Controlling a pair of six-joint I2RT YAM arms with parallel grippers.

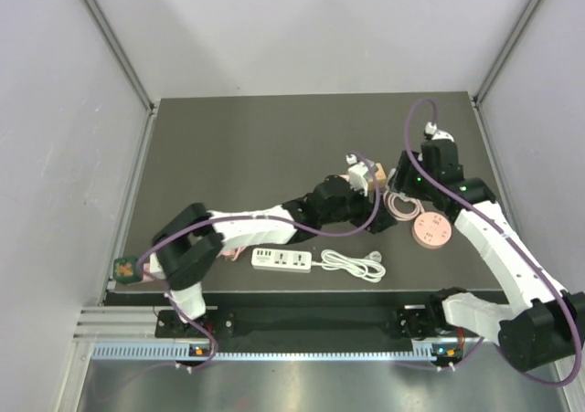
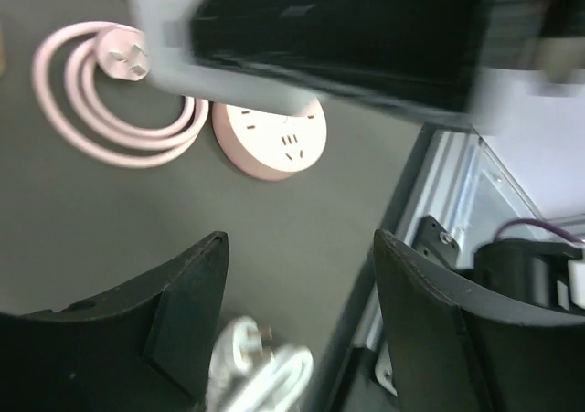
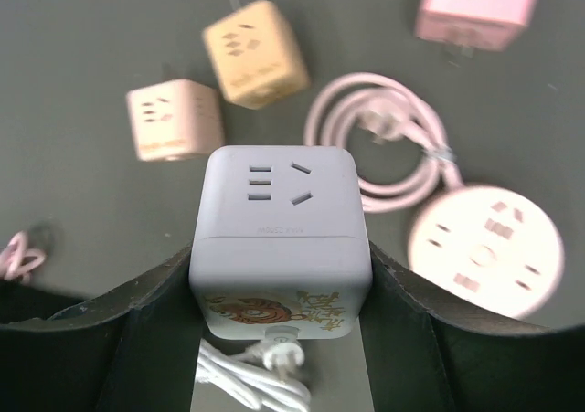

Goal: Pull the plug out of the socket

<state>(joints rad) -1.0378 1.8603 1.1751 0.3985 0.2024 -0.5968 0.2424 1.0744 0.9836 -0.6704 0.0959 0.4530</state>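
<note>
The right end effector [image 3: 280,257] held a grey cube [image 3: 279,220] above the counter [image 1: 256,147]. One finger pressed each side of the cube. The cube's holed face was turned up toward the wrist camera, and no plug sat in that face.

A white plug [image 3: 279,355] showed just under the cube's lower edge, with its white cord [image 3: 239,382] looped below. I could not tell whether the plug touched the cube or lay on the counter beneath it.

The left end effector [image 2: 300,248] stood close by with its fingers wide apart and nothing gripped between them. In its own view, which was blurred, the white plug lay low down near the left-hand finger, while the grey cube and the right arm filled the top.

Beyond the grey cube, a beige cube [image 3: 174,120] and a yellow cube [image 3: 254,54] sat near each other. A pink cube [image 3: 475,5] sat farther right. A round socket [image 3: 484,248], also pink, rested on the right, just beside a coiled pink cord [image 3: 384,129]. A white strip [image 1: 281,259] lay near the front edge of the counter, between the two arm bases.
</note>
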